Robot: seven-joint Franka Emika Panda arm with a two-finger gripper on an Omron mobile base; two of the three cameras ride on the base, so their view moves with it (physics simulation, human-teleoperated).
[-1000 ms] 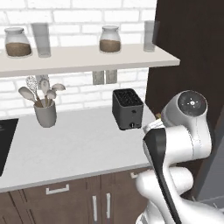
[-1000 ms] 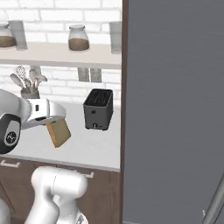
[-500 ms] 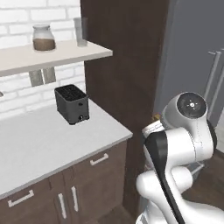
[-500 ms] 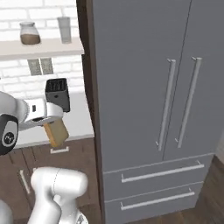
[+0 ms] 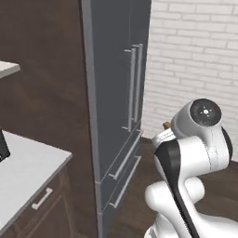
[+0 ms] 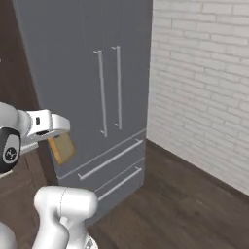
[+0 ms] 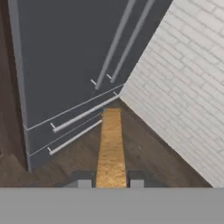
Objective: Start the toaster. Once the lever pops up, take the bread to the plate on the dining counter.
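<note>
I am turning away from the worktop with the bread (image 6: 62, 148) pinched between my fingertips, the gripper (image 7: 110, 183) pressed onto the slice's two faces at the bottom centre of the hand view, where the tan edge runs up the middle of the frame. The whole scene is swinging: a second ago the toaster, the shelf with its jars and the utensil cup were filling both base views; half a second ago the toaster was sliding to the left edge as the tall grey fridge (image 6: 82, 78) came in. Now just a dark corner of the toaster (image 5: 3, 148) is clinging to the left edge of the left base view, above the grey worktop (image 5: 23, 172), while the fridge is standing at centre and a white brick wall (image 6: 204, 82) is taking up the right side. That is my base driving, not the kitchen moving. The bread, in the lower left of the right base view, is riding along unchanged in my grip. I am judging the toasting and pickup done and the carry under way; the dining counter and plate are yet to come into sight.
</note>
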